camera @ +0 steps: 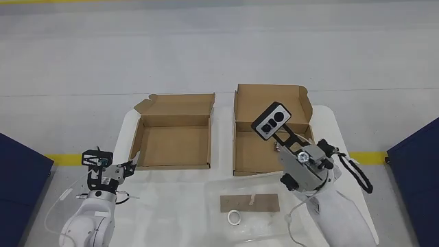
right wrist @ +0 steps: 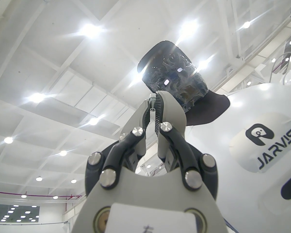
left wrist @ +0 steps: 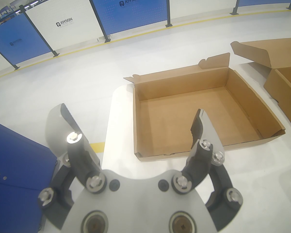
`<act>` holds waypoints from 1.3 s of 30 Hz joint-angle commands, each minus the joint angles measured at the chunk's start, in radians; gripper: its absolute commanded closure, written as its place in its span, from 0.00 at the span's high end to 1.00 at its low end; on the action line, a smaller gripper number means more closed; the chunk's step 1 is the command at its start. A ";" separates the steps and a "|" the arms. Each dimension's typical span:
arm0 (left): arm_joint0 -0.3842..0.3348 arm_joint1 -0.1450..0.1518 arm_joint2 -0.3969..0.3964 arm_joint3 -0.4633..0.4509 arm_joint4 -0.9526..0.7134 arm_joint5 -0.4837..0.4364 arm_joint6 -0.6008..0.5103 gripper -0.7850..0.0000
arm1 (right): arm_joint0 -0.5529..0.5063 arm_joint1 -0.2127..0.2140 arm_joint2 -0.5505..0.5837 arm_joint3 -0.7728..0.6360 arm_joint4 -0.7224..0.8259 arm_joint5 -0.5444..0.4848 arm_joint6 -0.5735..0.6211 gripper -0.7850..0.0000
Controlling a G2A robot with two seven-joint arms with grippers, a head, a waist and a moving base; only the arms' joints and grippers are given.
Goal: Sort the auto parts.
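My right gripper (camera: 282, 134) is shut on a small, thin metal part, held up above the right cardboard box (camera: 243, 161). In the right wrist view the same metal part shows between my right gripper's fingertips, against the ceiling. My left gripper (camera: 129, 167) stands open and holds nothing, at the table's left side, just left of the left cardboard box (camera: 175, 145). The left wrist view shows my left gripper (left wrist: 133, 115) before the left cardboard box (left wrist: 196, 112), whose floor is bare.
On the white table (camera: 178, 192) near its front edge lies a flat cardboard piece (camera: 250, 202) with a small white ring (camera: 234, 217) beside it on clear plastic. Blue barriers (camera: 20, 171) flank the table on both sides.
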 commanded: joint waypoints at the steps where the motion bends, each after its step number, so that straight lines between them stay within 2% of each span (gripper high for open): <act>1: 0.000 0.000 0.000 0.000 0.000 0.000 0.000 1.00 | 0.000 0.000 0.000 0.000 0.000 0.000 0.000 0.00; 6: 0.000 0.000 0.000 0.000 0.000 0.000 0.000 1.00 | -0.001 0.000 0.000 -0.002 -0.001 -0.001 -0.005 0.00; 9: 0.000 0.000 0.000 0.000 0.000 0.000 0.000 1.00 | -0.003 0.002 0.012 -0.019 -0.050 0.004 -0.038 0.00; 17: 0.000 0.000 0.000 0.000 0.000 0.000 0.000 1.00 | -0.006 0.005 0.032 -0.030 -0.112 0.017 -0.029 0.00; 39: 0.000 0.000 0.000 0.000 0.000 0.000 0.000 1.00 | -0.018 0.007 0.044 -0.042 -0.136 0.025 -0.056 0.00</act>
